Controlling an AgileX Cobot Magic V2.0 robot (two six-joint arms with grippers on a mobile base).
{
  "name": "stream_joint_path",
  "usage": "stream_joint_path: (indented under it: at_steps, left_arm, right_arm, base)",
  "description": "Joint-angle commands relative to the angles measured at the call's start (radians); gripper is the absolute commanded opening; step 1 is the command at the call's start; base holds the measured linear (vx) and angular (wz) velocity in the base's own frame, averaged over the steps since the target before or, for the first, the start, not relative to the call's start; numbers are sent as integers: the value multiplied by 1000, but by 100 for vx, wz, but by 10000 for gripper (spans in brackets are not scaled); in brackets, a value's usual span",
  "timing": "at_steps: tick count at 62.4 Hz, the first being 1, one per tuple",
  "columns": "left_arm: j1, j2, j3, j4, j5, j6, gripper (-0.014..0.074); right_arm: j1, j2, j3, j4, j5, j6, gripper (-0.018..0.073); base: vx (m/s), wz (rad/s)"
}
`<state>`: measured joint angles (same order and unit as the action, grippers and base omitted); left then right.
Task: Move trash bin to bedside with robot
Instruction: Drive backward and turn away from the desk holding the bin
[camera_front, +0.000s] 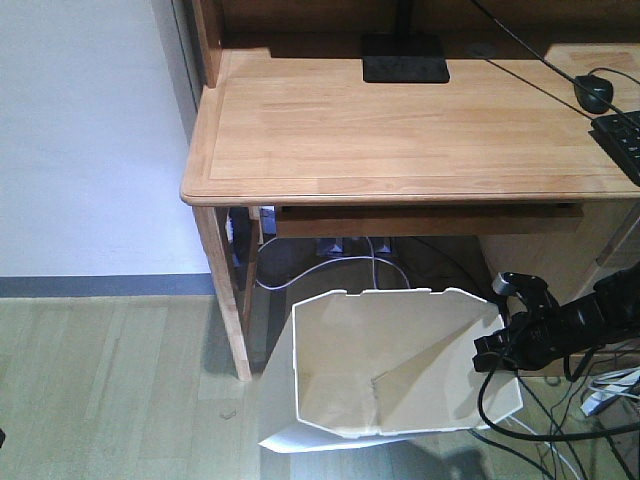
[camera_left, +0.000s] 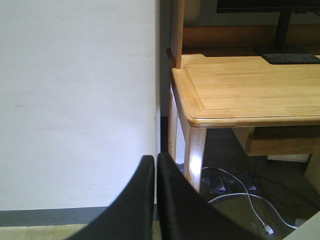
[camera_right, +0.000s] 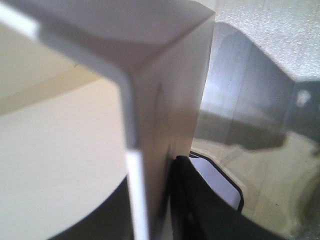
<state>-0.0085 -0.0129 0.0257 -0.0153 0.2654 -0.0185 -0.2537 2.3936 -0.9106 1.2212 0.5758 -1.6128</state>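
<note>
Blur takes most of my right wrist view. The bin wall (camera_right: 165, 100) fills it at close range, with one black finger (camera_right: 200, 205) against the outer face and only a dark smear on the cream inner side, which I take for the other finger. From the front camera the right gripper (camera_front: 505, 348) sits on the right-hand rim of the trash bin (camera_front: 340, 360), pinching that wall between its fingers. Its arm is cut off by the right edge of the frame, with black cables (camera_front: 500, 410) looping down from it.

The bin's base is out of my sight. Its lower part runs close to the bottom of the frame, and I cannot tell whether it rests on the floor (camera_front: 100, 380) or is held just off it.

The left gripper (camera_left: 155, 161) shows only as two black fingers pressed together with nothing between them, facing the white wall (camera_left: 75, 100) and the desk's corner.

The bin is white and thin-walled, with an angular rim carrying small notches along the far edge, a cream inside and faces that narrow downward. It sits in front of the wooden desk (camera_front: 400, 130), just right of the left desk leg (camera_front: 225, 300), its far rim near the white cables (camera_front: 330, 265) under the desktop. A mouse (camera_front: 593, 92) and a keyboard (camera_front: 620, 140) lie at the desk's right, the keyboard clipped by the frame.
</note>
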Motion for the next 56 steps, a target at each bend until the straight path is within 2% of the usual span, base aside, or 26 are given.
stream_joint_path:
  at_steps: [1,56]
  left_arm:
    - [-6,-14,19,-3,-69,-4,-6]
    - [-6,-14,19,-3,-69,-4,-6]
  right_arm:
    - [-2,-72,-8,63,225,-4,-5]
    - [-2,-72,-8,63,225,-5,-5]
  base:
    - [0,0]
    - [-1,5]
